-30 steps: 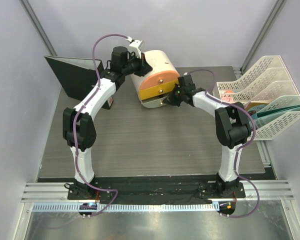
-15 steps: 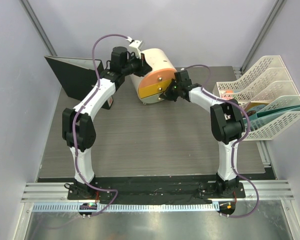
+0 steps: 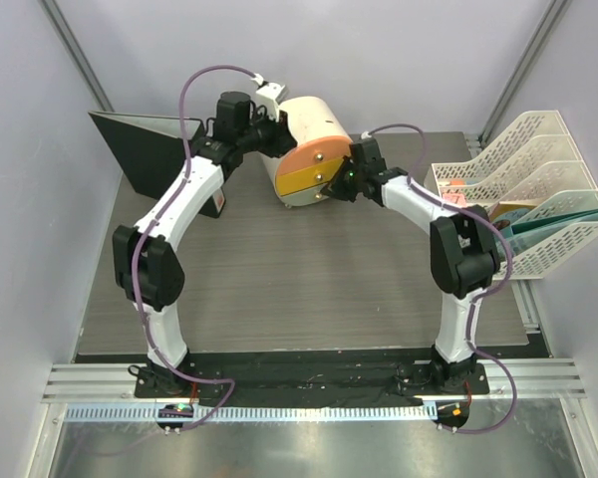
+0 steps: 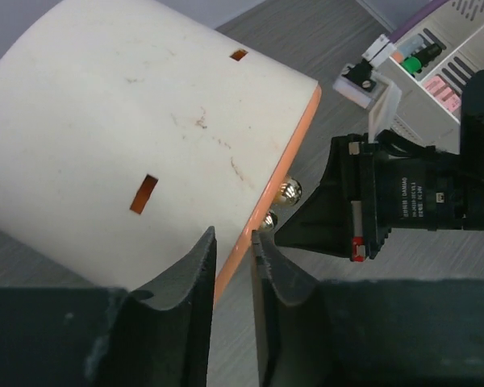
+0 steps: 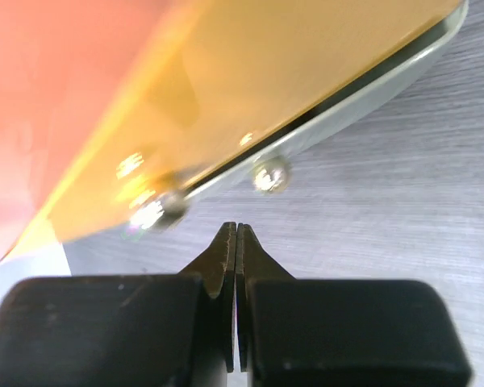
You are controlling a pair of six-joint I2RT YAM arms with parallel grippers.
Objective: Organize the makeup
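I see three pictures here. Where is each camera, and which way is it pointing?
Top external: fixed above and behind the arms, looking down on the table; both arms show, flanking the cylindrical box.
Left wrist: on the left arm, looking past the left end effector at the box's cream wall.
Right wrist: behind the shut right end effector, facing the box's metal knobs.
Shared: the box, in all three.

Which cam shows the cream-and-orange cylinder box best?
Top external: the whole box on its side, orange and yellow face visible. Left wrist shows only its cream wall and orange rim; right wrist, a blurred close-up of the face and knobs.
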